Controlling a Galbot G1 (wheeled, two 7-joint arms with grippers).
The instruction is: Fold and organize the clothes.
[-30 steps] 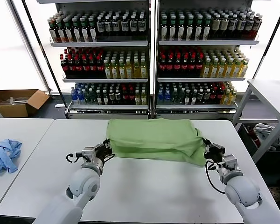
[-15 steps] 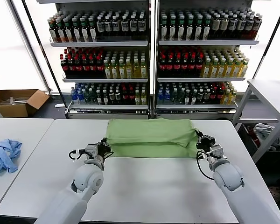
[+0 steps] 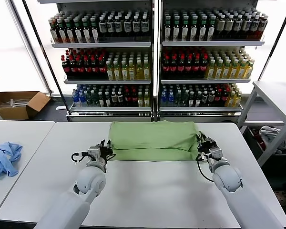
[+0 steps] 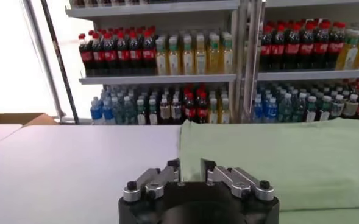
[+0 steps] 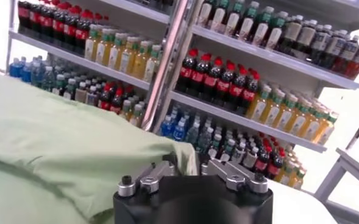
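Folded shirt (image 3: 152, 140) between parted claws

My polo shirt (image 3: 152, 140) lies folded, so collar, buttons and chest print are hidden from me. The wrist views cut off each claw's base, and my bottle labels (image 3: 181, 67) are too small to read.
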